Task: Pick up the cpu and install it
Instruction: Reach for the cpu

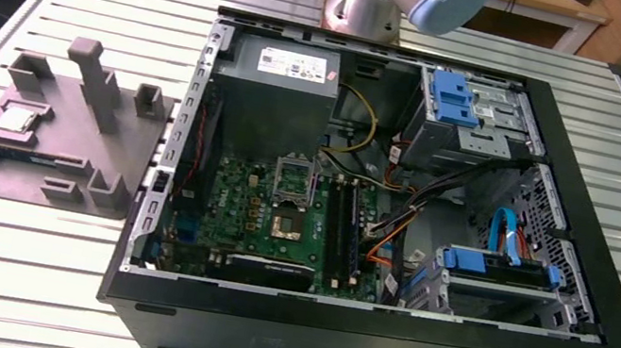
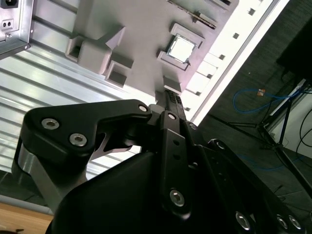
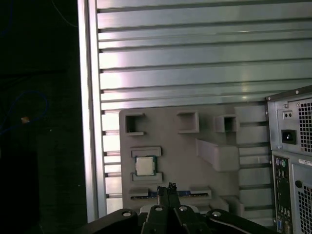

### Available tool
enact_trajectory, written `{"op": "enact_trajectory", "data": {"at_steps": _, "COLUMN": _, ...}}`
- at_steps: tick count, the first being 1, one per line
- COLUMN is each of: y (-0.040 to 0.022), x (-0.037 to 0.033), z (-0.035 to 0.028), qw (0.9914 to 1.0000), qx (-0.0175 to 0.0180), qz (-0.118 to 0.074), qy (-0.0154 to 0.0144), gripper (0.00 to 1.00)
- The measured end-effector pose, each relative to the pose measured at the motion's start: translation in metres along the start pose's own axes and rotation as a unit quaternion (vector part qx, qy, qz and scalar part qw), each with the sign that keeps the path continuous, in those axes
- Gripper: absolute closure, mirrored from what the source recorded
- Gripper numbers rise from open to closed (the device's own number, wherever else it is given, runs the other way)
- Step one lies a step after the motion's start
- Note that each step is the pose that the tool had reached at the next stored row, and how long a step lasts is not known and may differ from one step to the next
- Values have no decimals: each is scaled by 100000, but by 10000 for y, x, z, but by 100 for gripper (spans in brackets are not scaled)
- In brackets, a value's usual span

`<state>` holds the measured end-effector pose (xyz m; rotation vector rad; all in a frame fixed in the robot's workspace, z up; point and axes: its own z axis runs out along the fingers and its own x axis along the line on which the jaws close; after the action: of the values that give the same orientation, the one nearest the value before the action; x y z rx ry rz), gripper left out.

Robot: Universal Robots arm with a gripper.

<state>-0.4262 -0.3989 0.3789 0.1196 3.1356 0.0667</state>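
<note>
Fingers (image 3: 168,191): pressed together, empty, seen in both wrist views.
cpu (image 3: 144,166): just beyond the fingertips, seated in a grey tray (image 3: 170,146) pocket.
Exterior view: open case's socket (image 1: 286,224), well apart.
White label (image 1: 293,63): unreadable.

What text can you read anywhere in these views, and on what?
"DELL" can be read on the green motherboard.
White label on the power supply: print too small.
Sticker on the computer case rear: too small.
cpu top: no legible marking.
</note>
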Motion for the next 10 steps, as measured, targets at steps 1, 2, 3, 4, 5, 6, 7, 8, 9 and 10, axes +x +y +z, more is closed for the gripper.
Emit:
{"op": "enact_trajectory", "data": {"at_steps": 1, "y": -1, "x": 5, "z": 1, "qw": 100000, "qx": -3, "qz": -1, "qy": -6, "gripper": 90}}
{"op": "enact_trajectory", "data": {"at_steps": 2, "y": -1, "x": 10, "z": 0, "qw": 100000, "qx": -1, "qz": -1, "qy": -1, "gripper": 90}}
{"op": "enact_trajectory", "data": {"at_steps": 3, "y": -1, "x": 13, "z": 0, "qw": 100000, "qx": -1, "qz": 0, "qy": 0, "gripper": 90}}
{"op": "enact_trajectory", "data": {"at_steps": 4, "y": -1, "x": 21, "z": 0, "qw": 100000, "qx": -1, "qz": 1, "qy": -6, "gripper": 90}}
{"op": "enact_trajectory", "data": {"at_steps": 5, "y": -3, "x": 43, "z": 0, "qw": 100000, "qx": 0, "qz": 4, "qy": -2, "gripper": 90}}
{"op": "enact_trajectory", "data": {"at_steps": 6, "y": -4, "x": 56, "z": 0, "qw": 100000, "qx": -1, "qz": 6, "qy": 0, "gripper": 90}}
{"op": "enact_trajectory", "data": {"at_steps": 7, "y": -4, "x": 57, "z": 0, "qw": 100000, "qx": -1, "qz": 3, "qy": -2, "gripper": 90}}
{"op": "enact_trajectory", "data": {"at_steps": 8, "y": -4, "x": 57, "z": 0, "qw": 100000, "qx": -1, "qz": -3, "qy": -2, "gripper": 90}}
{"op": "enact_trajectory", "data": {"at_steps": 9, "y": -4, "x": 58, "z": 0, "qw": 100000, "qx": 0, "qz": -4, "qy": -1, "gripper": 90}}
{"op": "enact_trajectory", "data": {"at_steps": 10, "y": -5, "x": 59, "z": -1, "qw": 100000, "qx": 2, "qz": -5, "qy": 3, "gripper": 90}}
